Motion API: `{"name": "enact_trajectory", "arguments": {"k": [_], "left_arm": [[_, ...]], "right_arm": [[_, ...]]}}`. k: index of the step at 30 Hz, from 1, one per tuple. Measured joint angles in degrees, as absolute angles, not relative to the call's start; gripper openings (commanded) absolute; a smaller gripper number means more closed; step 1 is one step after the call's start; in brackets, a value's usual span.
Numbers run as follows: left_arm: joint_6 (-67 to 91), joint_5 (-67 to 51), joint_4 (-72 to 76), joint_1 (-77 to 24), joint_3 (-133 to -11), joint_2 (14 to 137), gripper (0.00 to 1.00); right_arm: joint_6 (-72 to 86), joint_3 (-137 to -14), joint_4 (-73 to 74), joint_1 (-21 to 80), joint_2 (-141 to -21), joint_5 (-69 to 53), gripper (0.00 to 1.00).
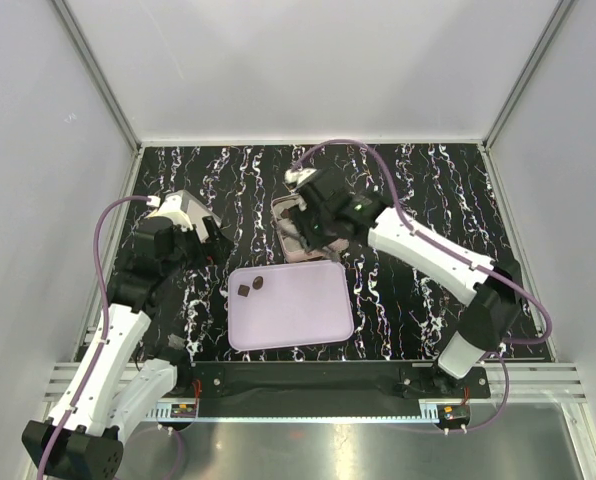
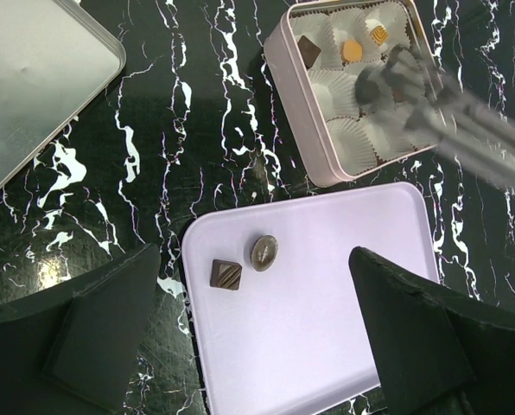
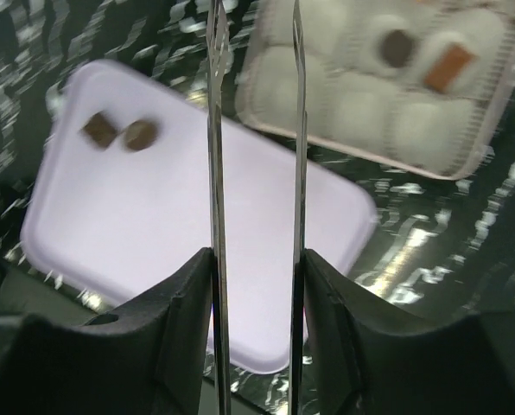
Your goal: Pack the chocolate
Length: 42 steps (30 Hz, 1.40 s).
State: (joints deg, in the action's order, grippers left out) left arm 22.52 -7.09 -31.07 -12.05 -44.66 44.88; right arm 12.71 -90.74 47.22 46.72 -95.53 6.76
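A black tabletop (image 1: pixel 428 180) veined with white carries a lavender tray (image 1: pixel 298 320) at the middle of its near edge. Just beyond the tray's far edge, near the tabletop's centre, sits a pale pink square tin (image 2: pixel 302 121) lined with white paper cups (image 2: pixel 354 143). A grey lid (image 2: pixel 41 78) lies flat toward the tabletop's left edge, well apart from the tin. Two chocolates rest on the tray near its far left corner: a dark square piece (image 2: pixel 225 274) and a dark round piece (image 2: pixel 263 252), just beside each other but not touching. In the tin's far row of cups sit a dark brown piece (image 2: pixel 309 50), an orange-tan piece (image 2: pixel 352 50) and a second orange-tan piece (image 2: pixel 378 35). The right claw (image 3: pixel 254 26), which has two long thin metal blades, hangs over the tin. Its blades are parted and nothing shows between them. It is blurred in the left wrist view, and a dark shape at its tips cannot be made out. The left claw (image 2: pixel 256 303) is spread wide and empty above the bare tabletop, just beyond and to the left of the tray's far left corner.
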Motion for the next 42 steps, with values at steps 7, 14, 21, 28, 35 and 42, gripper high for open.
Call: {"name": "enact_trajectory", "arguments": {"k": [7,14,21,28,35,42], "left_arm": [[22.6,-5.1,-31.1,-12.0,-44.7,43.3,0.99],[22.8,-3.4,-31.2,-12.0,-44.7,42.9,0.99],[22.9,-3.2,-31.2,-11.9,-44.7,42.9,0.99],[23.0,-3.2,-31.2,-11.9,-44.7,42.9,0.99],[23.0,-3.2,-31.2,-11.7,-44.7,42.9,0.99],[23.0,-3.3,-31.2,-11.7,-44.7,42.9,0.99]], "right_arm": [[15.2,-87.1,44.3,58.1,-95.3,5.0,0.51],[21.7,-81.1,41.2,61.2,-95.3,5.4,0.53],[27.1,-80.6,39.6,64.5,-96.4,8.1,0.52],[30.6,-80.6,39.7,65.1,-99.1,9.6,0.52],[31.6,-80.5,39.5,66.1,-99.6,9.1,0.50],[31.8,-80.4,38.5,66.6,-99.9,8.3,0.49]]}}
